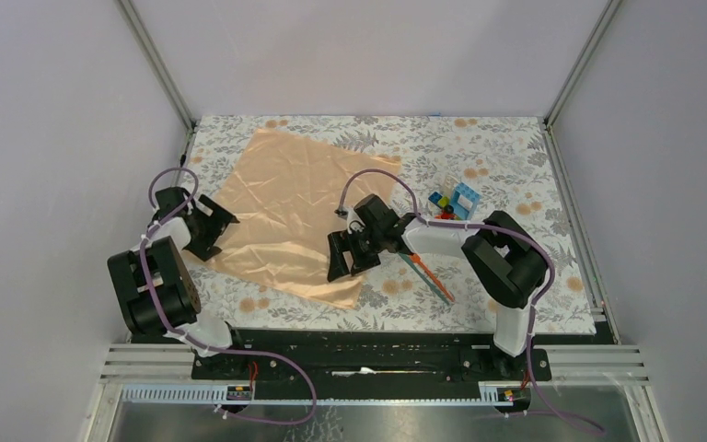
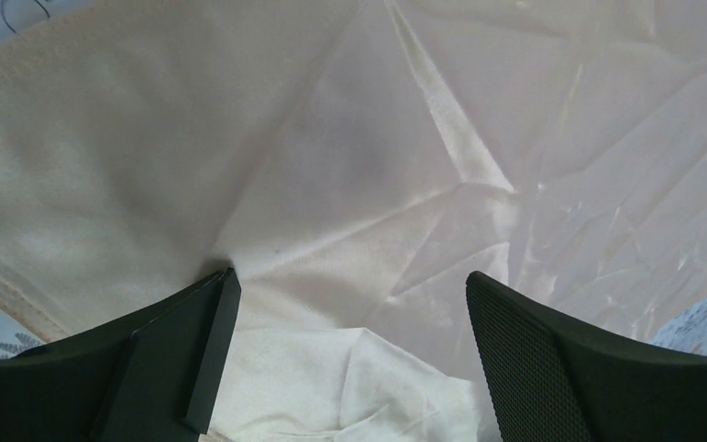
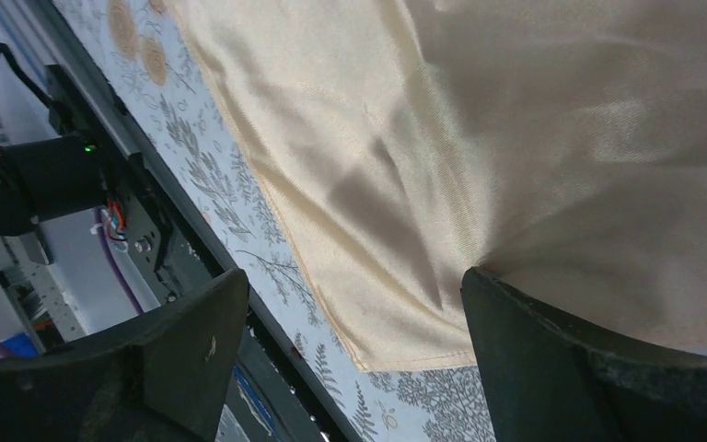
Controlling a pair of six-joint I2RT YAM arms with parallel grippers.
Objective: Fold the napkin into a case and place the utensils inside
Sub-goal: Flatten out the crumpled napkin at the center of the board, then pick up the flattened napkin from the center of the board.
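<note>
Your napkin (image 1: 285,212) lies spread flat on the floral-printed mat (image 1: 506,157), a peach-orange satin rectangle turned at an angle, glossy and crossed by fine creases.

The left gripper (image 1: 219,235) sits at the cloth's left edge. In its wrist view the 2 black jaws gape wide over the sheen of the fabric (image 2: 377,138) and clamp nothing. One smooth finger (image 2: 193,350) touches a point where folds radiate outward.

The right gripper (image 1: 342,265) is at the near right edge, also spread wide and empty. One matte finger (image 3: 534,350) presses a pucker into the woven satin (image 3: 515,110), while the other hangs beyond the hem.

The utensils (image 1: 433,279), 2 slim plastic strips, 1 orange and 1 teal, lie on the mat beneath the right arm, off the napkin. Blocky multicoloured toys (image 1: 456,201) cluster farther back.
</note>
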